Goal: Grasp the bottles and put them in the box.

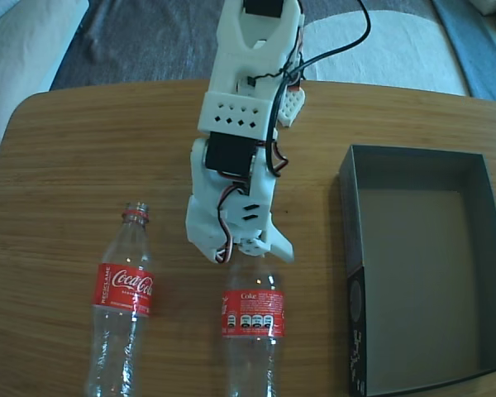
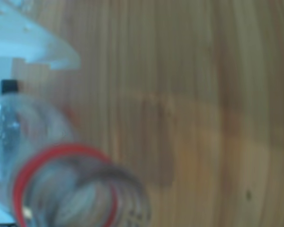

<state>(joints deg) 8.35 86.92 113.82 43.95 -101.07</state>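
Tabletop [image 1: 83,149]: wood grain, seen from above in the fixed view; grey and pale floor covering is seen past its far edge.

2 bottles are recorded lying on the tabletop at the near side, necks pointing far. The left bottle [image 1: 122,298] is capless, with a red neck ring and a red wrap label on which "Coca-Cola" and "RECICLAME" can be read. The right bottle [image 1: 252,331] carries a red label marked "Coke" above a row of small white panels; its neck is hidden beneath the claw [image 1: 252,252].

The box [image 1: 479,273] is placed at the right, well apart from both bottles, dark grey inside, with a black near-left wall bearing small white print too small to be read.

The white arm is draped with black cable. In the wrist view the bottle mouth [image 2: 66,189] is seen blurred beside a white finger [image 2: 38,47]; the claw is apart.
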